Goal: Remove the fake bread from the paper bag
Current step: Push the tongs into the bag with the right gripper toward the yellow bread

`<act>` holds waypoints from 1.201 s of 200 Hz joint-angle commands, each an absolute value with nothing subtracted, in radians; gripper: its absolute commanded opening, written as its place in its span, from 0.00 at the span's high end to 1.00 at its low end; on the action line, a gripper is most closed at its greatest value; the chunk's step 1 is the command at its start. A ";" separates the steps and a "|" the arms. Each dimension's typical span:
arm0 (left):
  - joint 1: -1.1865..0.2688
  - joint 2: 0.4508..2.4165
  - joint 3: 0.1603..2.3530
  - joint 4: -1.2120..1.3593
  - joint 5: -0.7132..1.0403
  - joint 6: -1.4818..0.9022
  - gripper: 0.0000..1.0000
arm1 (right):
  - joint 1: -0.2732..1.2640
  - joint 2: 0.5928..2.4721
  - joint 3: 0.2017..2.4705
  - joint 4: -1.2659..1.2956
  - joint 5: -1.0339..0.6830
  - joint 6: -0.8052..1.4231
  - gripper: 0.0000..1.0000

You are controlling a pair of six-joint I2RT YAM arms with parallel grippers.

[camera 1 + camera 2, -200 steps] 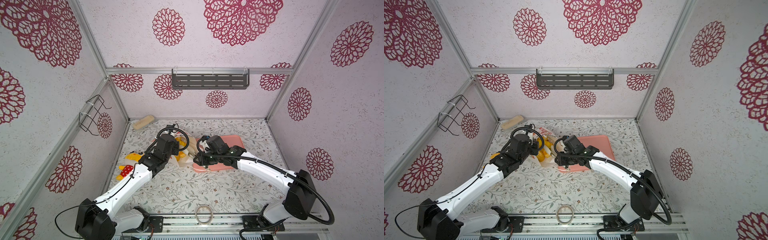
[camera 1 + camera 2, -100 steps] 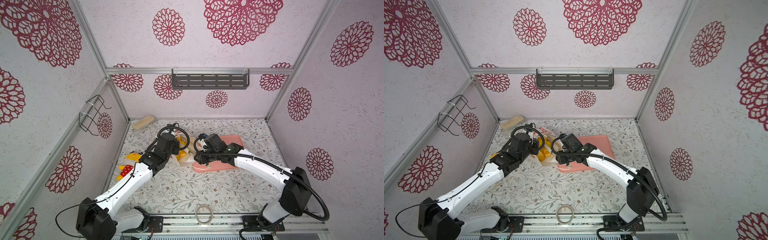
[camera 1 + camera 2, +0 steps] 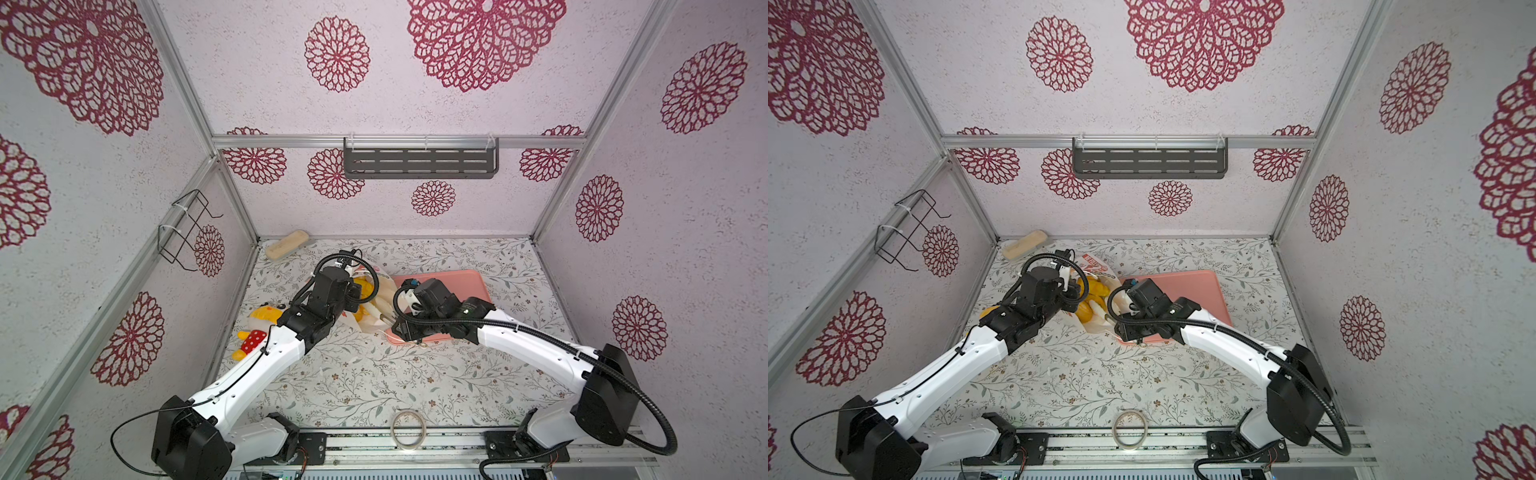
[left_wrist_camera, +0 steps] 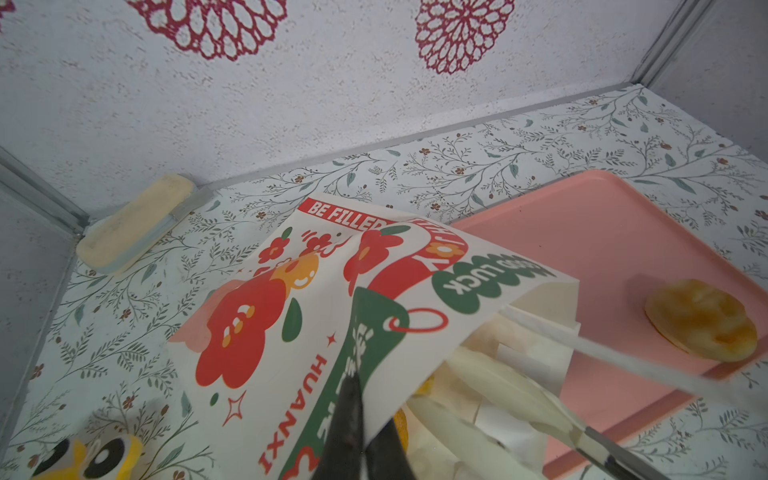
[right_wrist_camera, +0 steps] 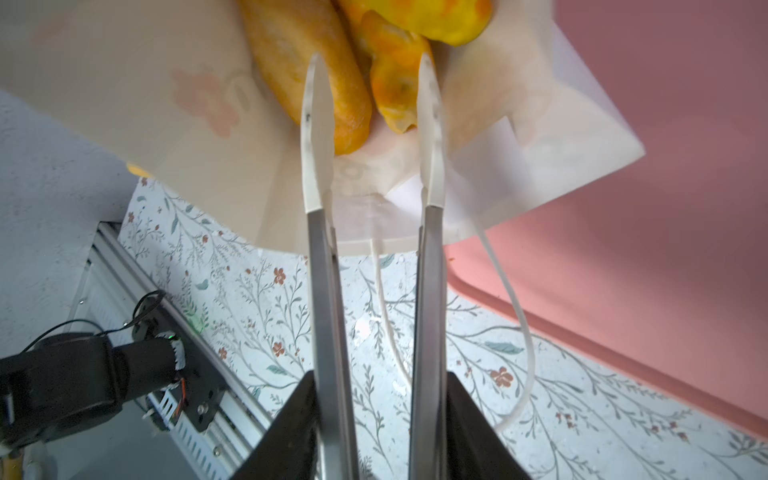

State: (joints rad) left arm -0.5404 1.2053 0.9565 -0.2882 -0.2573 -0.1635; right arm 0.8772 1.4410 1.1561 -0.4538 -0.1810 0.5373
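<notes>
Several breads (image 3: 365,289) fill the bag (image 3: 385,297) toward the tabletop's (image 3: 374,374) far-left corner in a top view; left wrist view: my left pincer (image 4: 360,417) pinches its flap up; right wrist view: my right pincer (image 5: 370,66), spread at the mouth, should straddle one roll (image 5: 392,85) squarely before squeezing.

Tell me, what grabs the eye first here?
The bright paper bag, at the pink tray's edge, pinched by the shut left gripper. Golden bread shows in its mouth, where the open right gripper points. One bun lies on the tray.
</notes>
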 commanded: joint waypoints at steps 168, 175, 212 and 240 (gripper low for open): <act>-0.535 1.057 0.831 -0.287 -0.127 -0.176 1.00 | 1.000 1.410 1.088 -0.431 0.020 0.666 0.57; -0.535 1.057 0.834 -0.288 -0.130 -0.176 1.00 | 1.000 1.417 1.096 -0.448 0.029 0.656 0.57; -0.534 1.058 0.838 -0.291 -0.132 -0.178 1.00 | 1.003 1.461 1.121 -0.436 0.000 0.612 0.56; -0.535 1.057 0.839 -0.295 -0.136 -0.181 1.00 | 1.004 1.506 1.140 -0.434 -0.005 0.599 0.55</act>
